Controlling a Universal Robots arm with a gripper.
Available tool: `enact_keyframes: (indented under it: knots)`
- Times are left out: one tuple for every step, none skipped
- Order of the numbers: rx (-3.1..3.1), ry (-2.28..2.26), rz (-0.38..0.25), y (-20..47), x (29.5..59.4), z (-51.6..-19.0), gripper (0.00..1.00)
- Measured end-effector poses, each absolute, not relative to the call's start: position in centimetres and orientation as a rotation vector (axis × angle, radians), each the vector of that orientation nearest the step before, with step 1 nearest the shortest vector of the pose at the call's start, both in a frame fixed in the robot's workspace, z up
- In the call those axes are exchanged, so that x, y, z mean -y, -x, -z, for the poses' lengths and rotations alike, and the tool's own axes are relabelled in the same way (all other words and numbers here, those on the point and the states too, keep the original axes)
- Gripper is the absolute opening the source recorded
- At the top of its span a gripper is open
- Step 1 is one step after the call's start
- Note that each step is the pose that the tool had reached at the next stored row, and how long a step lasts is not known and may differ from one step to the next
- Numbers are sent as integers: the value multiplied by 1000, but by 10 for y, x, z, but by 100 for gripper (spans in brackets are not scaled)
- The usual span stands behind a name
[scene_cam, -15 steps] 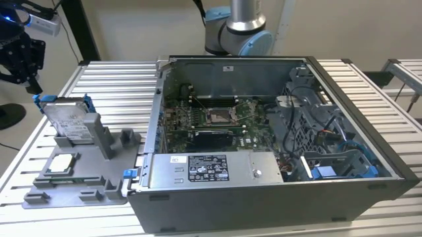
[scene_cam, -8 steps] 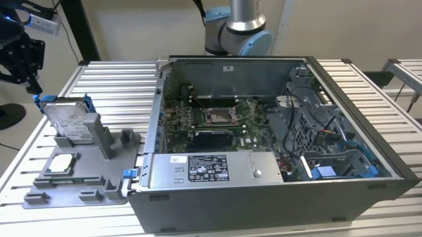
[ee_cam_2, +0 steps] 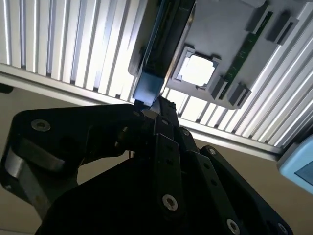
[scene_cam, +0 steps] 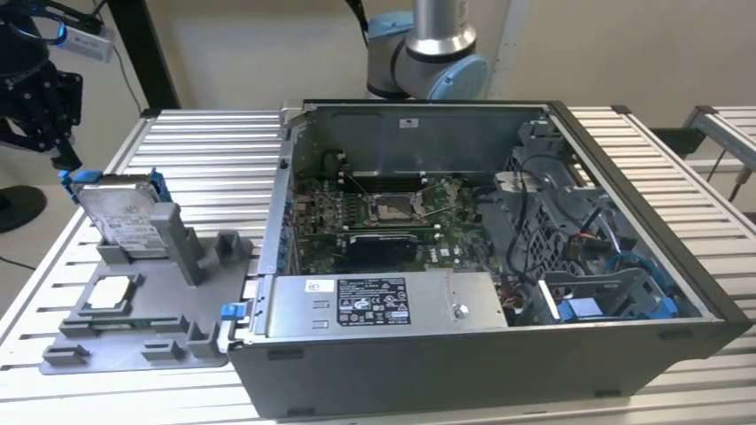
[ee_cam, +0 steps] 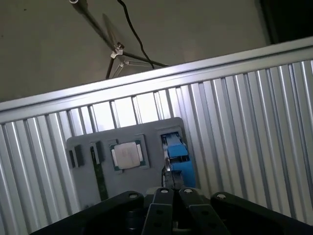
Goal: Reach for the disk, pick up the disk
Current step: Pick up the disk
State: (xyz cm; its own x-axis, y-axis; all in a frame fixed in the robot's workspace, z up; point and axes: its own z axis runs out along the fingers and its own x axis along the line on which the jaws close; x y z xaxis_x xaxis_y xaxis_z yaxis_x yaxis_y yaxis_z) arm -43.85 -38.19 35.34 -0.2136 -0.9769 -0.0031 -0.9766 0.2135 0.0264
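Note:
The disk [scene_cam: 119, 217] stands on edge in a slot of the grey fixture [scene_cam: 130, 310], at the exterior view's left. It is silver-grey with a white label and blue rails. My black gripper [scene_cam: 65, 164] hangs just above its upper far corner, with the fingertips pressed together right at the blue rail. Whether they touch the rail I cannot tell. In the second wrist view the gripper [ee_cam_2: 157, 104] ends at the disk's [ee_cam_2: 146, 88] blue rail. The first wrist view looks down past the gripper [ee_cam: 167, 171] onto the disk's [ee_cam: 176, 152] blue top edge.
An open computer case [scene_cam: 473, 372] with a silver power supply box [scene_cam: 354, 305] fills the slatted aluminium table's [scene_cam: 201, 150] middle and right. A square chip [scene_cam: 112, 290] lies in the fixture. The arm's base [scene_cam: 431, 53] stands behind the case. The table edge and floor lie close behind the disk.

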Motion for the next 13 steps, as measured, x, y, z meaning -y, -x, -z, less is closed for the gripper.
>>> enact_keyframes:
  knots:
    - [2432,-1967,35,437,382,-353,0]
    - [2427,-1972,35,435,382,-353,0]
    - [2422,-1978,35,433,382,-353,0]
    - [2417,-1984,35,431,382,-353,0]
    - [2412,-1990,35,430,382,-353,0]
    - [2406,-1997,35,429,382,-353,0]
    - [2401,-2003,35,429,382,-353,0]
    - [2399,-2005,35,429,382,-353,0]
    - [2399,-2005,35,429,382,-353,0]
    - [2399,-2006,35,429,382,-353,0]
    - [2399,-2006,35,429,382,-353,0]
    - [2399,-2006,35,429,382,-353,0]
    - [2399,-2006,35,429,382,-353,0]
